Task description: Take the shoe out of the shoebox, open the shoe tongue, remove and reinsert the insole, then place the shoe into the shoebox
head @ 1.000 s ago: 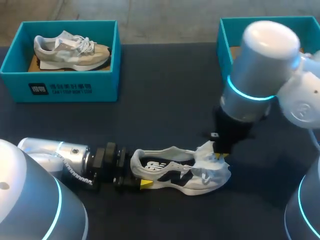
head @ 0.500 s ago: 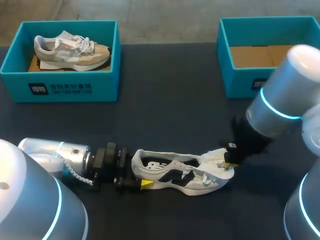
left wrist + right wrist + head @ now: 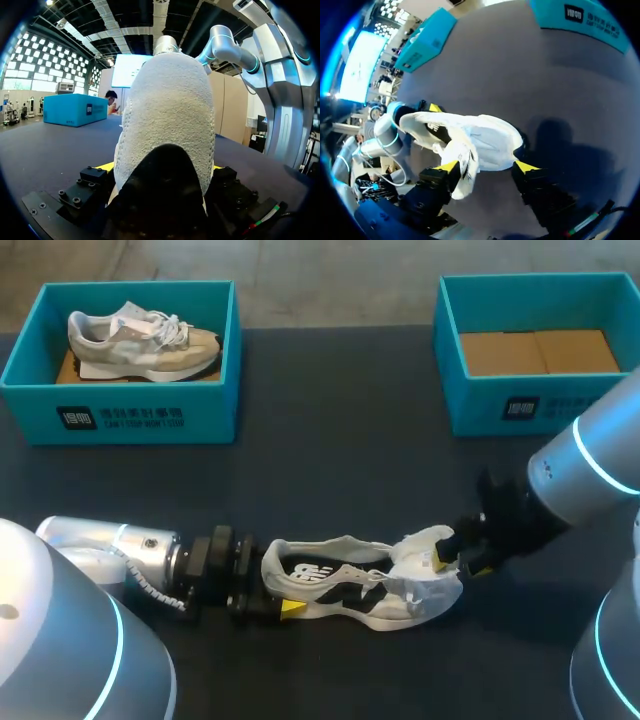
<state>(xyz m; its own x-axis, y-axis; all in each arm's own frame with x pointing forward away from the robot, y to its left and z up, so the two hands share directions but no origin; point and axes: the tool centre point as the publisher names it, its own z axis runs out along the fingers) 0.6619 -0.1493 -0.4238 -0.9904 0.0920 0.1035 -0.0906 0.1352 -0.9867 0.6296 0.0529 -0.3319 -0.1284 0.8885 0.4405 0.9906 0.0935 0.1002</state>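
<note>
Two teal boxes share the dark worktop (image 3: 330, 470): the empty shoebox (image 3: 520, 405) beyond the right pincer (image 3: 462, 558), the other shoebox (image 3: 120, 415) holding a beige shoe (image 3: 140, 340). The second, white shoe (image 3: 350, 585) lies between two pincers, heel clamped in the left pincer (image 3: 280, 602), seemingly as anchor, the right spread wide beside the tongue (image 3: 425, 545).

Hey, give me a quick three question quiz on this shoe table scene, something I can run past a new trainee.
1. True or false: the left gripper is shut on the heel of the white and black shoe.
2. Which shoebox holds no shoe? A) the right shoebox B) both C) neither
3. Fill in: the beige shoe lies in the ___ shoebox.
Key: 1 true; 2 A; 3 left, that is, the left shoebox.
</note>
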